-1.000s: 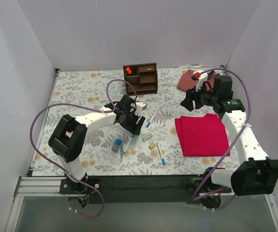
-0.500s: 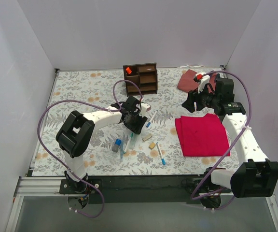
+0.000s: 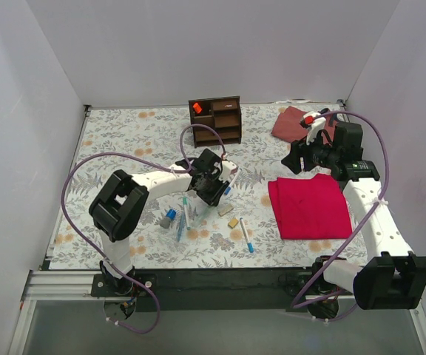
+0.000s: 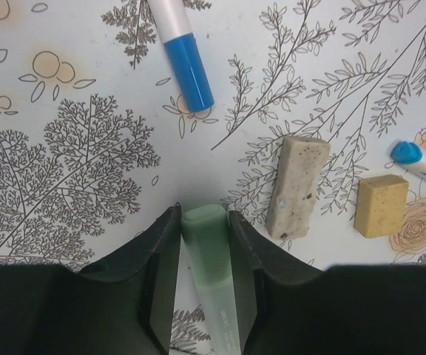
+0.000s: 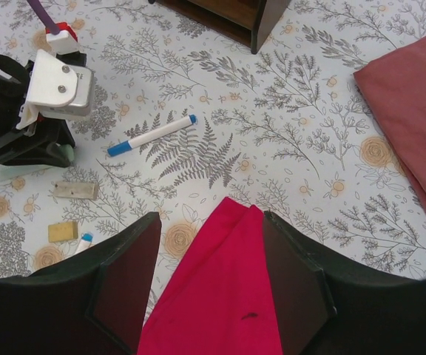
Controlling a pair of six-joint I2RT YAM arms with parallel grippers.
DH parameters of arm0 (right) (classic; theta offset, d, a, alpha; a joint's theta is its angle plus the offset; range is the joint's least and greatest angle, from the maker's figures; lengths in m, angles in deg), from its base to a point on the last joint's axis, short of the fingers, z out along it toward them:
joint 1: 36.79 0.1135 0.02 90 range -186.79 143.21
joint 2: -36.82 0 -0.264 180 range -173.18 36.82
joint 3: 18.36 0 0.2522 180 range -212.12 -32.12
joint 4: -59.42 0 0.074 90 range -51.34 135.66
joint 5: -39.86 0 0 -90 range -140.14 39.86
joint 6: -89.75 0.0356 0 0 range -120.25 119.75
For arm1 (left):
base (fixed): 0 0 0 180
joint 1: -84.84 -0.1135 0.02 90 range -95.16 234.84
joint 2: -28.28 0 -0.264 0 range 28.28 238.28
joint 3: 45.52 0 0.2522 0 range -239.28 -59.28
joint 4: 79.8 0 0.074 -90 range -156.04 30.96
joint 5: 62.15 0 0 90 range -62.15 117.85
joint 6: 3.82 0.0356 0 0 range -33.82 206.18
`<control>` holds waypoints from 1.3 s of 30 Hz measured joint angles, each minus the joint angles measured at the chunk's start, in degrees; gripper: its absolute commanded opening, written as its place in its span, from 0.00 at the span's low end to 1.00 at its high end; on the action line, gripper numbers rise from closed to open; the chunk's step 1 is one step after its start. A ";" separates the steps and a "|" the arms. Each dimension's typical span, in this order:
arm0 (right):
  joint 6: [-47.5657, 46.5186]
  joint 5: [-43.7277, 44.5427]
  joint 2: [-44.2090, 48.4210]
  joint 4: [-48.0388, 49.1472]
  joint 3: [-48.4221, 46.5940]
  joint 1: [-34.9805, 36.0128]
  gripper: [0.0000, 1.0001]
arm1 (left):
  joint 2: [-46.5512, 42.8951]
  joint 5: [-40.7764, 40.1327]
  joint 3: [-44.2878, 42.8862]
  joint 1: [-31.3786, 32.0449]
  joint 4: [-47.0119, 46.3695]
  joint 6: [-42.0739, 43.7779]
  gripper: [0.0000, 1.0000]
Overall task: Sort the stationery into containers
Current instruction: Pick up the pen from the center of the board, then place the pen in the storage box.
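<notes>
Floral tabletop (image 4: 72,148): left gripper (image 4: 203,222) nearly closed, pinching a green marker (image 4: 211,281); right gripper (image 5: 209,218) spread wide, empty, above red cloth (image 5: 220,296).

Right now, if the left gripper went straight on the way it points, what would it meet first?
Beyond the green-capped translucent marker between its fingers, the left gripper probably meets bare floral table cover first; the blue-capped white pen lies just beyond, depth unclear.

Bright, even light is coming down from above onto the surface (image 3: 124,140), leaving just soft, faint shadows under the left arm (image 3: 157,180). Wrist views are looking crisp on the print, while the left gripper (image 4: 204,220) is sitting dark, slightly soft.
</notes>
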 measured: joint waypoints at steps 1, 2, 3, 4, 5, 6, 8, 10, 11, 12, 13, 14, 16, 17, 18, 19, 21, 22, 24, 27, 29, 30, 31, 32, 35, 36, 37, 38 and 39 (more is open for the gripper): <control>-0.04 0.02 0.24 0.00 0.00 -0.11 0.66 | 0.00 -0.11 -0.31 0.04 0.48 0.22 0.00; -0.09 0.11 0.42 0.00 0.00 -0.24 0.66 | 0.07 -0.31 -0.83 0.04 1.29 0.46 0.00; -0.13 0.17 0.52 -0.02 0.00 -0.39 0.66 | 0.15 -0.59 -1.77 0.04 2.43 0.83 0.00; -0.26 0.24 0.59 -0.04 0.00 -0.50 0.66 | 0.26 -0.87 -3.17 0.04 3.82 1.25 0.00; -0.35 0.39 0.59 -0.07 0.00 -0.61 0.66 | 0.66 -1.18 -6.05 -0.02 5.90 1.62 0.00; -0.52 0.46 0.59 -0.11 0.00 -0.74 0.66 | 0.98 -1.31 -8.57 -0.09 6.95 1.88 0.00; -0.90 0.68 0.59 -0.22 0.00 -0.90 0.66 | 2.08 -1.40 -17.49 -0.55 8.76 2.47 0.00; -1.31 0.85 0.46 -0.22 -0.04 -1.03 0.65 | 2.89 -1.40 -25.94 -1.33 9.38 2.86 0.00; -1.38 0.87 0.35 -0.24 -0.11 -1.03 0.65 | 3.10 -1.38 -30.10 -1.88 9.81 3.06 0.00; -1.53 0.92 0.20 -0.22 -0.15 -1.09 0.65 | 3.50 -1.36 -34.14 -2.47 9.99 3.19 0.00; -1.60 1.05 -0.02 -0.24 -0.22 -1.14 0.65 | 3.80 -1.38 -37.73 -3.17 9.40 3.23 0.00; -1.68 1.11 -0.33 -0.22 -0.28 -1.18 0.65 | 3.91 -1.38 -40.48 -3.91 8.41 3.26 0.00; -1.79 1.38 -0.96 -0.22 -0.44 -1.18 0.65 | 3.58 -1.40 -42.82 -5.86 4.20 3.28 0.00; -1.81 1.49 -1.20 -0.22 -0.44 -1.18 0.65 | 3.26 -1.49 -42.58 -6.95 1.29 3.32 0.00; -1.84 1.51 -1.44 -0.24 -0.44 -1.18 0.65 | 2.97 -1.68 -41.68 -8.13 -2.01 3.41 0.00; -1.86 1.57 -1.60 -0.22 -0.44 -1.18 0.65 | 2.80 -2.03 -39.78 -9.38 -7.26 3.50 0.00; -1.88 1.68 -1.77 -0.22 -0.44 -1.18 0.65 | 2.82 -2.75 -36.83 -11.58 -13.79 3.50 0.00; -1.95 1.70 -1.81 -0.20 -0.44 -1.20 0.65 | 2.82 -3.21 -34.36 -12.68 -18.78 3.50 0.00; -2.21 1.86 -1.90 -0.20 -0.44 -1.18 0.64 | 3.02 -4.13 -29.11 -14.60 -28.79 3.69 0.00; -2.69 2.25 -2.01 -0.20 -0.44 -1.20 0.64 | 6.05 -6.16 -25.00 -16.15 -43.23 4.11 0.00; -2.86 2.60 -2.19 -0.17 -0.44 -1.20 0.64 | 10.21 -7.54 -25.94 -16.39 -51.58 4.04 0.00; -2.91 2.73 -2.34 -0.15 -0.44 -1.18 0.64 | 12.81 -8.07 -27.10 -16.55 -55.10 3.85 0.00; -2.97 2.86 -2.56 -0.15 -0.44 -1.20 0.64 | 14.73 -8.33 -28.41 -16.63 -56.85 3.74 0.00; -3.04 2.97 -2.78 -0.13 -0.44 -1.20 0.64 | 17.27 -8.68 -30.60 -16.83 -58.58 3.48 0.00; -3.08 3.19 -3.76 -0.09 -0.44 -1.22 0.64 | 23.61 -9.29 -36.92 -17.07 -62.05 2.95 0.00; -3.10 3.23 -4.22 -0.07 -0.44 -1.25 0.64 | 25.18 -9.64 -38.42 -17.18 -62.73 2.93 0.00; -3.13 3.30 -4.63 -0.02 -0.44 -1.25 0.64 | 26.34 -10.01 -39.47 -17.29 -63.58 2.93 0.00; -3.13 3.43 -5.14 -0.02 -0.46 -1.25 0.64 | 27.17 -10.32 -40.26 -17.40 -64.02 2.93 0.00; -3.13 3.50 -5.68 -0.04 -0.48 -1.25 0.64 | 27.71 -10.58 -40.76 -17.57 -64.37 2.95 0.00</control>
